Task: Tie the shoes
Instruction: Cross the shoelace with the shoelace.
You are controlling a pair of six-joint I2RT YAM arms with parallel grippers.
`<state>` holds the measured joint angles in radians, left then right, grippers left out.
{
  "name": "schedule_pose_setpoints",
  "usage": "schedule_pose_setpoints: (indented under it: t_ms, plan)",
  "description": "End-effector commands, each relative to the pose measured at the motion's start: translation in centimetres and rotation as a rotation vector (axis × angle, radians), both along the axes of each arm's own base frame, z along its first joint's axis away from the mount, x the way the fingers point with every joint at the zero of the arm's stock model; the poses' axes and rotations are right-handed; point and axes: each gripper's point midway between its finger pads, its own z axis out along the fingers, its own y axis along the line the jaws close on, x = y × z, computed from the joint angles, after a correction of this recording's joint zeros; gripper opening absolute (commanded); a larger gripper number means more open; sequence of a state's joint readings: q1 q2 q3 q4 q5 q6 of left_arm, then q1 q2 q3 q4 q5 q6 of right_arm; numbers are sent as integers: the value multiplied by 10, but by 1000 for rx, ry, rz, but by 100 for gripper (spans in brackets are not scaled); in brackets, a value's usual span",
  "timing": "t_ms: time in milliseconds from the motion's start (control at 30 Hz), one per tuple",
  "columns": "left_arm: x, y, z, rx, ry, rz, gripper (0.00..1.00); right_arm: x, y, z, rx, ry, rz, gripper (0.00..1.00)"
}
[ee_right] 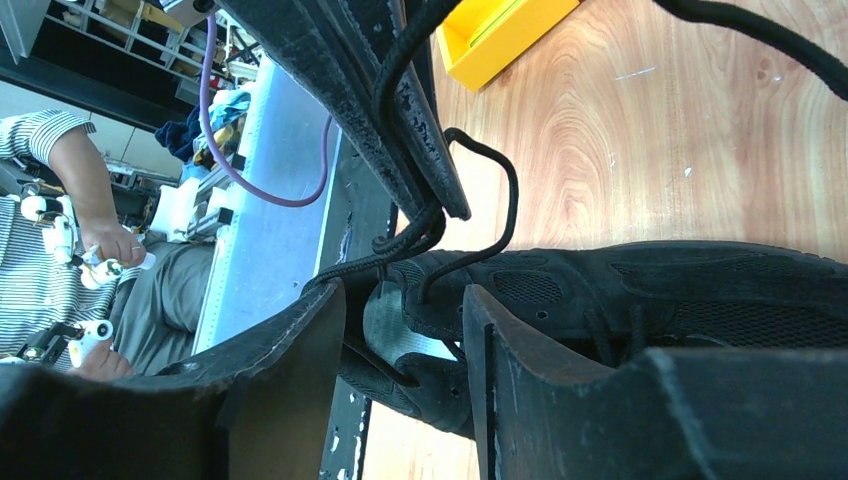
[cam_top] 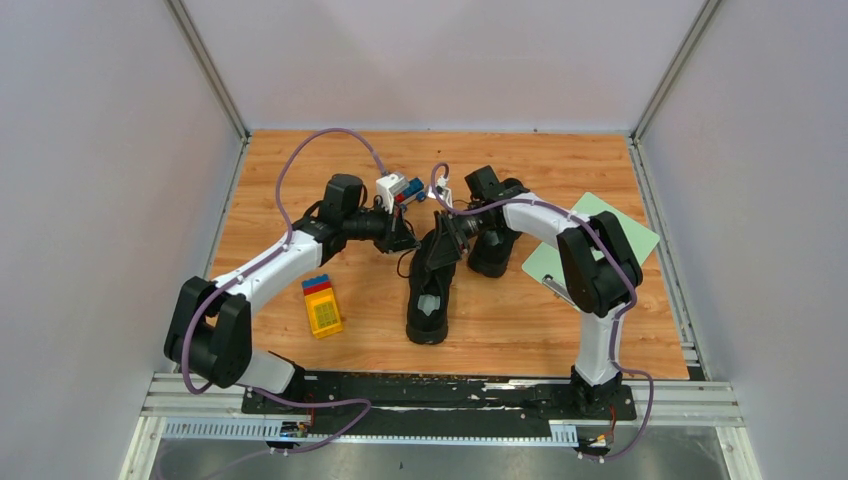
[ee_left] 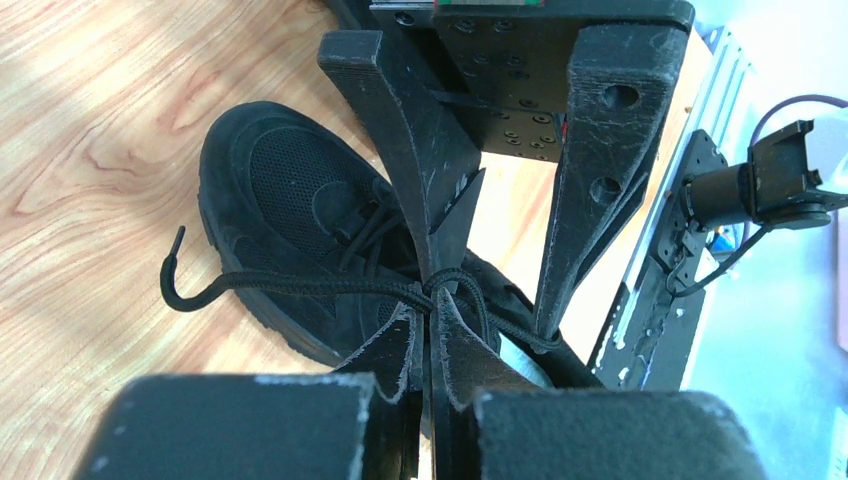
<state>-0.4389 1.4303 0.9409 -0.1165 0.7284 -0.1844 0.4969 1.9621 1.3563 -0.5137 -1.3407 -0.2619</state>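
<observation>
One black shoe (cam_top: 428, 300) lies mid-table, toe towards the far side, its pale insole showing. The other shoe (cam_top: 492, 258) stands just to its right, partly under the right arm. My left gripper (ee_left: 432, 300) is shut on the near shoe's black lace (ee_left: 300, 284), whose free end curls over the wood. From the pinch, a lace strand loops to one finger (ee_left: 585, 180) of my right gripper (ee_left: 495, 290). The right gripper (ee_right: 400, 300) stands open above the shoe (ee_right: 650, 290) with nothing between its fingers. In the top view, the left gripper (cam_top: 408, 240) and right gripper (cam_top: 447, 237) meet over the shoe's laces.
A yellow toy block with red and blue parts (cam_top: 322, 305) lies left of the near shoe. A pale green mat (cam_top: 590, 245) sits at the right under the right arm. Grey walls enclose the wooden table (cam_top: 300, 170). A person (ee_right: 60, 230) sits beyond the near edge.
</observation>
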Motion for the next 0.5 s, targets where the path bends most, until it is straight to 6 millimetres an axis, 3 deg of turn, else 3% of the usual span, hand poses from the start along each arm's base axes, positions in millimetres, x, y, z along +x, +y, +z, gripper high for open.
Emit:
schedule_pose_setpoints:
  t_ms: [0, 200, 333, 467]
  plan:
    - [16, -7, 17, -32, -39, 40, 3, -4, 5, 24, 80, -22, 37, 49]
    - [12, -6, 23, -52, 36, 108, 2, 0, 8, 27, 69, -8, 25, 50]
    - [9, 5, 27, 7, 30, 148, 2, 0, 8, 28, 67, 1, 20, 48]
    - [-4, 12, 32, 49, -31, 76, 3, 4, 6, 29, 62, -22, 3, 47]
